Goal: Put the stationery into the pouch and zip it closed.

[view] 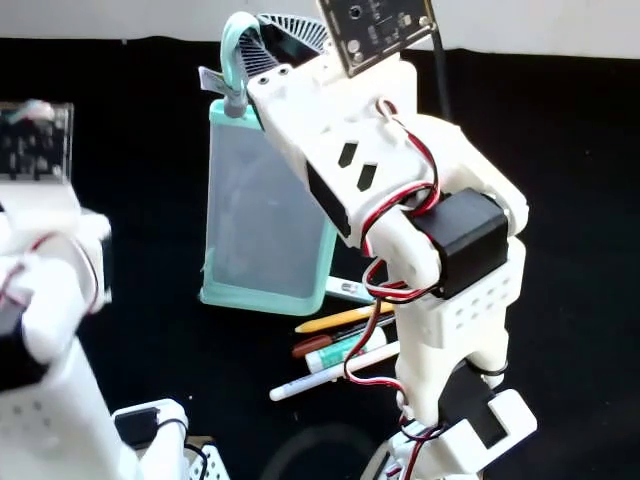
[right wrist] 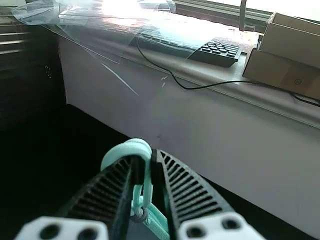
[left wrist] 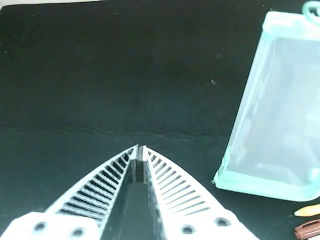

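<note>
The right arm's fingers (right wrist: 185, 185) pinch the loop (right wrist: 125, 152) of the pouch (view: 265, 230), maybe to keep it still on the black counter (left wrist: 100, 75), while the left arm's fingers (left wrist: 170, 180) are pressed together holding nothing and the pens (view: 340, 345) wait at its other end.

Black tabletop (left wrist: 100, 75); behind it white desk (right wrist: 225, 135) carrying keyboard (right wrist: 217, 50), cardboard box (right wrist: 295, 65); bright glare.

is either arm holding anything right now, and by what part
The right jaws grip the pouch by its carry loop at the top corner. The left jaws are shut on nothing.
</note>
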Robot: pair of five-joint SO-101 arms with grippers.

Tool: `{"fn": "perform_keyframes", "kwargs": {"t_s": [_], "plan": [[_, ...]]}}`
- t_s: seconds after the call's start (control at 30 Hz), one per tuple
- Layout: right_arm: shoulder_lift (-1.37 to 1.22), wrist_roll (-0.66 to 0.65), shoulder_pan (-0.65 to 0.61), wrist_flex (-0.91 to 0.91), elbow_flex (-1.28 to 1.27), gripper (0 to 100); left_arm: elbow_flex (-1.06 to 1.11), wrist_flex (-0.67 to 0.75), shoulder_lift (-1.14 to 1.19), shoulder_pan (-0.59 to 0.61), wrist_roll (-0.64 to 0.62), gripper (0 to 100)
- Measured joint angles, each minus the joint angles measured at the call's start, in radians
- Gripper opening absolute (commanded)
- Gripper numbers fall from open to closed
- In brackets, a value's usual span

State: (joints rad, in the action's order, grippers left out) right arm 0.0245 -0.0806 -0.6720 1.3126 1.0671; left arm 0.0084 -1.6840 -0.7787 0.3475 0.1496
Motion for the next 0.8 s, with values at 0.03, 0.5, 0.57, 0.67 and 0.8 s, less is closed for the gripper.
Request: {"fn": "perform_keyframes", "kwargs": {"t_s": [0.03, 0.5, 0.57, 0.67, 0.8], "plan": [[0.000, 0.003, -0.008, 0.000, 0.000, 0.8, -0.020, 0.000, 0.018, 0.000, 0.000, 10], [0.000, 0.006, -0.143, 0.132, 0.000, 0.8, -0.091, 0.003, 0.074, 0.000, 0.000, 25], [0.000, 0.006, -0.144, 0.143, 0.000, 0.8, -0.091, 0.003, 0.074, -0.008, 0.000, 25], [0.003, 0.021, -0.144, 0.155, 0.000, 0.8, -0.091, 0.005, 0.074, -0.046, 0.000, 25], [0.029, 0.037, -0.144, 0.155, 0.000, 0.8, -0.091, 0.054, 0.074, -0.061, 0.000, 25]]}}
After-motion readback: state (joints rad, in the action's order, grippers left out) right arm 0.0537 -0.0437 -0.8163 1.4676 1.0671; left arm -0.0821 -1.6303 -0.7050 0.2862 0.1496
